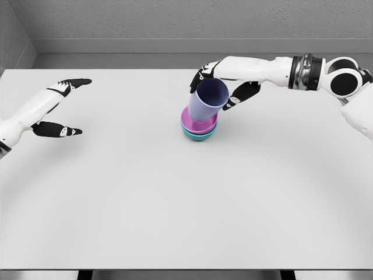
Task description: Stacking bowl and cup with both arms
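Head view: a white table (175, 204) is seen, with a stack near its middle, somewhat toward the far edge. A teal bowl (200, 136) is set at the bottom, and a pink bowl (197, 124) is nested in it. A lavender cup (208, 100) is tilted, its mouth turned up and toward the far right, and its base is lowered into the pink bowl. The cup is gripped by the right hand (224, 86), whose arm is stretched in from the right edge; fingers (199, 77) are curled over the cup's far rim and the thumb (239, 96) is pressed at its right side. The left hand (61, 108) is held above the table near the left edge, well apart from the stack, with fingers spread and nothing held.
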Robot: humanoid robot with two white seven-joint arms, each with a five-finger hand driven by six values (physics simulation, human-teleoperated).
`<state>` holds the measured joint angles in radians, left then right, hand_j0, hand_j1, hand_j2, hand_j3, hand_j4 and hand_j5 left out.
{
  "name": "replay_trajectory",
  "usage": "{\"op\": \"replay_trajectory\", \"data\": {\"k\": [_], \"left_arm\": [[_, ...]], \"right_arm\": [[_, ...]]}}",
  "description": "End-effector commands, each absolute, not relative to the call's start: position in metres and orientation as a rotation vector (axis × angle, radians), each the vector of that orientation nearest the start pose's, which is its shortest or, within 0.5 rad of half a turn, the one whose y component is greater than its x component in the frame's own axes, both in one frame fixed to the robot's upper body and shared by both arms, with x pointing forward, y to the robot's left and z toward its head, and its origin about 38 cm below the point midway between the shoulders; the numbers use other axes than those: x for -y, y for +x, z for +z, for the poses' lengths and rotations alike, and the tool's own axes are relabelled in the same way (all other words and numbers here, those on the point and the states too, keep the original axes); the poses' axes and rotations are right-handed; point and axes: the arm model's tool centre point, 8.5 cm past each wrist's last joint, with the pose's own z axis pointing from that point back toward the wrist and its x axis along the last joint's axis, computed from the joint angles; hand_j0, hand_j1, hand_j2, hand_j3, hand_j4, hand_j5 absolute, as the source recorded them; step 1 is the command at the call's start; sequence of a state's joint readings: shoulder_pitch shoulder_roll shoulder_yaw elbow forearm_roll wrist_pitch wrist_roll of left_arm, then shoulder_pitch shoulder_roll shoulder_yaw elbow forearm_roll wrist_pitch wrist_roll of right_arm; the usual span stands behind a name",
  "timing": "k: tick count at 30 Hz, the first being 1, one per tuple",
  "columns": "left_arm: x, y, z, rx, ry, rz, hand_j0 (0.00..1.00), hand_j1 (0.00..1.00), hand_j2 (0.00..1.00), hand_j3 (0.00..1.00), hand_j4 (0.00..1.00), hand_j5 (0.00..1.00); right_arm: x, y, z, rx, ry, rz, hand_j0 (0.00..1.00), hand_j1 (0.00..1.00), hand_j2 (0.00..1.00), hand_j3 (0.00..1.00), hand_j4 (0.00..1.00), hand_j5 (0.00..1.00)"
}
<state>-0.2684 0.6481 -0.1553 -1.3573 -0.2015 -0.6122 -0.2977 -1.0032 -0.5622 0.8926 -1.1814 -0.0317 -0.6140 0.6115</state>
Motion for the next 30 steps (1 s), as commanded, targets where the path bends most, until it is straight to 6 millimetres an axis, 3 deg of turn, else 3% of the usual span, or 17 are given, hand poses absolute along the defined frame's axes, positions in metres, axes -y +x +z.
{"op": "replay_trajectory", "data": {"k": [1,28,30], "left_arm": [[-0.366,0.409,0.175,1.794,0.375,-1.281,1.0,1.0,1.0,1.0,1.0,1.0],[-0.364,0.409,0.175,1.801,0.371,-1.275,1.0,1.0,1.0,1.0,1.0,1.0],[-0.364,0.409,0.175,1.801,0.371,-1.275,1.0,1.0,1.0,1.0,1.0,1.0]], "right_arm": [[0.193,0.495,0.265,1.683,0.031,1.946,0.62,0.62,0.62,0.62,0.62,0.62],[0.184,0.499,0.251,1.646,0.034,1.96,0.62,0.62,0.62,0.62,0.62,0.62],[0.184,0.5,0.251,1.645,0.034,1.959,0.72,0.72,0.72,0.72,0.72,0.72]]}}
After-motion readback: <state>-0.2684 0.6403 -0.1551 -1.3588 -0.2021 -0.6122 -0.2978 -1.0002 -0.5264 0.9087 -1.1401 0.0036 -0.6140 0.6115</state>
